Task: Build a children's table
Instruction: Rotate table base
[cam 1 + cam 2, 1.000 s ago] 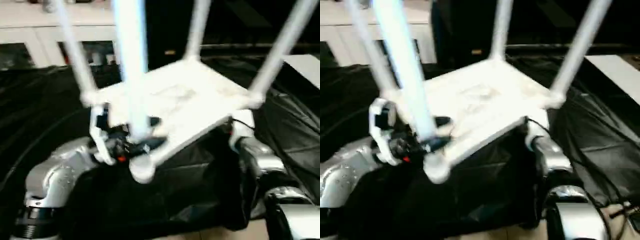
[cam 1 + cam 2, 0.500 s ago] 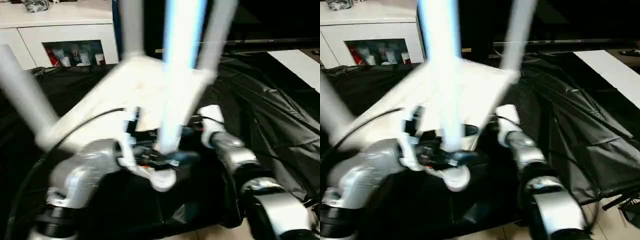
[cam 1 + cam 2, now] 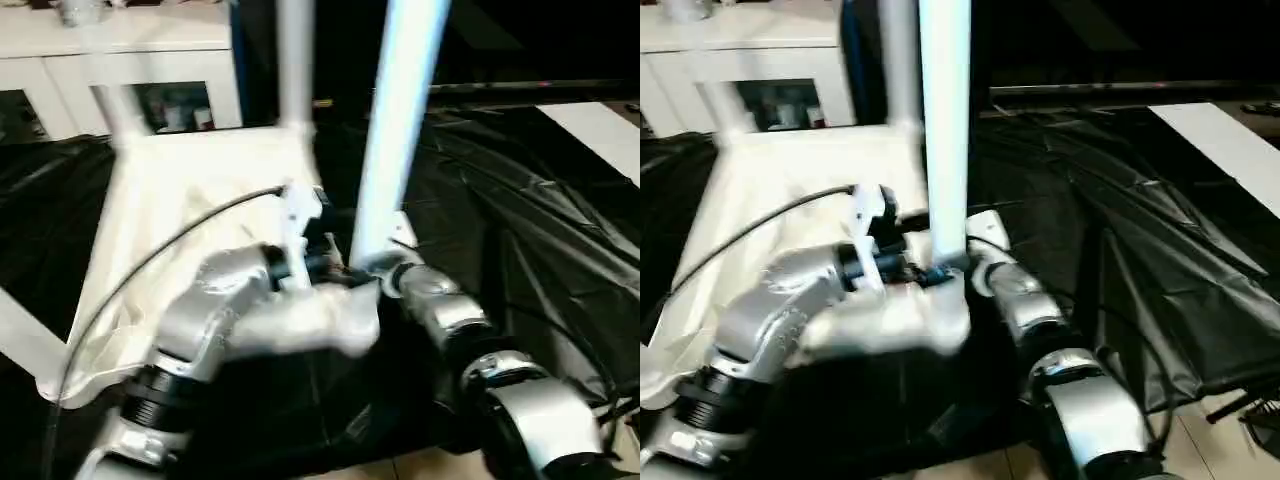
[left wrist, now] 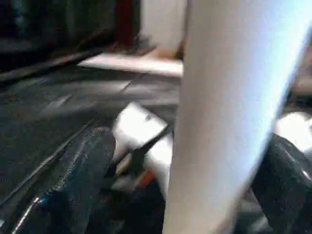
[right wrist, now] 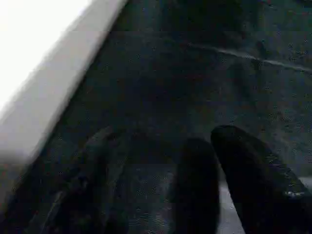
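While the children's table sits upside down on the black cloth, its tabletop lying flat and its legs pointing up, the nearest leg rises right in front of the robot. That is probably why both arms meet at its foot. The left gripper reaches across to the base of that leg, a sensible place to steady it or press it into its corner socket. The right gripper comes in from the other side, close to the tabletop's edge. The head views show this layout and the white cabinet behind, but not the grip itself. The left wrist view adds that: the fingers stand spread wide on either side of the leg — one close against it, the other a little apart — so I cannot call it a firm clamp. The right wrist view shows its dark fingers parted over bare cloth, pinching nothing.
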Available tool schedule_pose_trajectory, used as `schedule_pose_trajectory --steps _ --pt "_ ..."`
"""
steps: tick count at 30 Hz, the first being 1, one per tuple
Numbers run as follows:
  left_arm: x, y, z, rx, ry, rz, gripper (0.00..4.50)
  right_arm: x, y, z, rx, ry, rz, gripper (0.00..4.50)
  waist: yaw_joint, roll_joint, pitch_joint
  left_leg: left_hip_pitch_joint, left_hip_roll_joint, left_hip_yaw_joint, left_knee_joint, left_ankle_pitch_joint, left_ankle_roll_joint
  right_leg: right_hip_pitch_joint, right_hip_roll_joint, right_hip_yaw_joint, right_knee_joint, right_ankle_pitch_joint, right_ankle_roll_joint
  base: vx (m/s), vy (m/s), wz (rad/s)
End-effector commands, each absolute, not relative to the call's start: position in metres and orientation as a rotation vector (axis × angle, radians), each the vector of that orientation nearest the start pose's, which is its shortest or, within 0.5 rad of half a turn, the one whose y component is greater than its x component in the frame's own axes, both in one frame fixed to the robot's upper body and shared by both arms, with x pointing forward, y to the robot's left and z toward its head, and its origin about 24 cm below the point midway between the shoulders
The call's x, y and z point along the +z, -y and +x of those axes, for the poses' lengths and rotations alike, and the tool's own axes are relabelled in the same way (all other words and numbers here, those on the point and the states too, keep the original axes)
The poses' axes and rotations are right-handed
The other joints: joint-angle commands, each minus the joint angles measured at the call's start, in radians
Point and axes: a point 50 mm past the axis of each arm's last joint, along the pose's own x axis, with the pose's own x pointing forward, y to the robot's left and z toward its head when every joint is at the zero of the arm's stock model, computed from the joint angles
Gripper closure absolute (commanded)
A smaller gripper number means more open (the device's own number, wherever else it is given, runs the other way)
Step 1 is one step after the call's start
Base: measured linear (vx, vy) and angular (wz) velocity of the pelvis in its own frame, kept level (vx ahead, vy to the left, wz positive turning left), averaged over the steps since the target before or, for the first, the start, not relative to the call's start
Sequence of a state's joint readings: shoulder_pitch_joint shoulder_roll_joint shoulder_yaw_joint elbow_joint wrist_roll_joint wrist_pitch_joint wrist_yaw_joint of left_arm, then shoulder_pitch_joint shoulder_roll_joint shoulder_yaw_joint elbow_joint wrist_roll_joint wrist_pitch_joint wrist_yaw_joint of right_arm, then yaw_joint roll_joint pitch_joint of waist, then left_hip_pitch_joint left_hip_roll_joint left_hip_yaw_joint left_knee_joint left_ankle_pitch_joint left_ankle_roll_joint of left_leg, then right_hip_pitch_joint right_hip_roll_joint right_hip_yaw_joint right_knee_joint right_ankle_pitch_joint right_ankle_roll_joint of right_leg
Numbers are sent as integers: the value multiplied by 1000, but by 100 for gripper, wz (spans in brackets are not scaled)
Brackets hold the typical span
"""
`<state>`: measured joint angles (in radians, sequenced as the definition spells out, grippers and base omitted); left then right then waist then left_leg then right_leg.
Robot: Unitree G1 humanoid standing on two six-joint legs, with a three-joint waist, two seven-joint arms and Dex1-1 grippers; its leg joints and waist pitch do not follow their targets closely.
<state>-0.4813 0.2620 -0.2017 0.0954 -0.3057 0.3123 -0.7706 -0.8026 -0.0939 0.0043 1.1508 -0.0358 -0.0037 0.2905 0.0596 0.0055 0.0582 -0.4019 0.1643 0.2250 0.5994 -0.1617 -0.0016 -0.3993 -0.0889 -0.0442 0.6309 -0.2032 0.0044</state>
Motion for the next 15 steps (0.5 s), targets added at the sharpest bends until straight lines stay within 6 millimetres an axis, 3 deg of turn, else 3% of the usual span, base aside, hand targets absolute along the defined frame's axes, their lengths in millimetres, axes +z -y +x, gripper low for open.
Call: schedule_pose_trajectory --steps 1,4,5,7,8,9,13,15 --pt "114 -98 307 -1053 -33 84 2 34 123 370 419 -361 -136 128 10 3 -69 37 66 -47 -79 -319 -52 33 -67 42 -80 -192 -212 0 0 0" --pt "119 -98 295 -1171 11 -14 2 43 141 370 516 -313 -133 128 21 4 -72 35 70 -43 -74 -279 -33 37 -67 40 -73 -125 -243 0 0 0" --pt "119 -99 294 -1192 7 -12 2 45 143 369 556 -304 -132 128 28 10 -72 35 70 -41 -73 -256 -25 35 -60 37 -68 -89 -252 0 0 0" --pt "116 -102 292 -1216 -15 8 2 48 146 367 617 -293 -150 128 36 7 -73 36 69 -38 -72 -256 -13 35 -54 36 -65 -71 -256 0 0 0" --pt "113 -104 291 -1234 -31 19 2 49 147 365 650 -288 -164 128 40 6 -72 36 70 -38 -72 -263 -7 35 -57 36 -66 -86 -252 0 0 0" --pt "109 -107 291 -1256 -63 49 2 51 150 362 721 -279 -199 128 40 15 -71 35 69 -40 -73 -270 -9 34 -59 36 -65 -97 -252 0 0 0" --pt "91 -123 297 -1263 -191 231 36 59 161 347 938 -271 -306 128 48 15 -68 41 70 -44 -78 -324 -22 31 -56 39 -80 -178 -204 0 0 0" --pt "84 -128 303 -1237 -239 321 49 64 167 341 999 -272 -341 128 52 14 -68 43 71 -46 -80 -334 -35 30 -60 41 -82 -195 -201 0 0 0"
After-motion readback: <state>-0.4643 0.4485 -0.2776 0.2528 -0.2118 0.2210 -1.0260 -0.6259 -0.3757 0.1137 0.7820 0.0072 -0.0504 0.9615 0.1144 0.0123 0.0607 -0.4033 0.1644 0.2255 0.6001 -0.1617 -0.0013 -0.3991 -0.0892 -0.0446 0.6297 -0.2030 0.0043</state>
